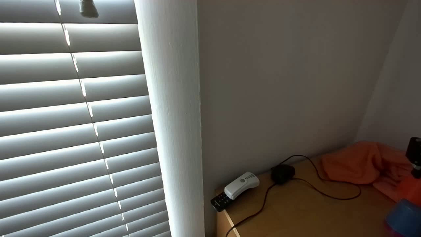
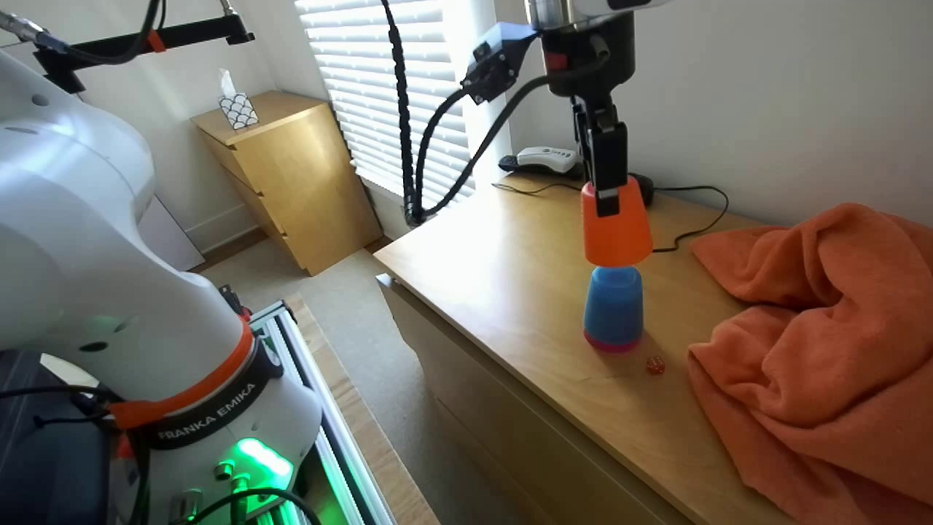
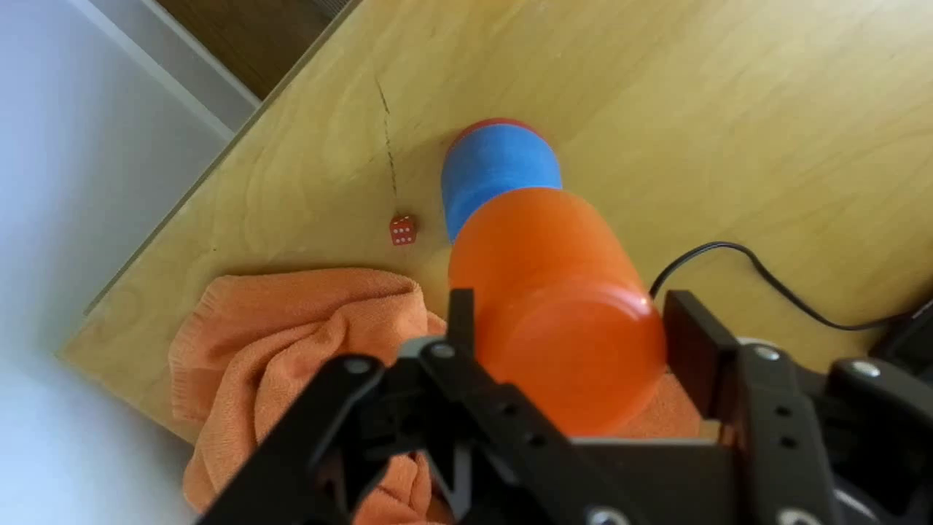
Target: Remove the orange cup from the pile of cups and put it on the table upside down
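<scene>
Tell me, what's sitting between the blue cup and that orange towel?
A small red die lies between the blue cup and the orange towel in an exterior view; the wrist view shows it there too.

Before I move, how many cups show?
3: orange cup in the claw; blue cup below it, upside down; pink cup, apparently nested under the blue, only its rim showing. More may be hidden.

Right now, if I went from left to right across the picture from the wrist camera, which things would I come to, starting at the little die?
In the wrist view, by their visible middles: red die → blue cup → orange cup → black cable → black box at the right edge.
</scene>
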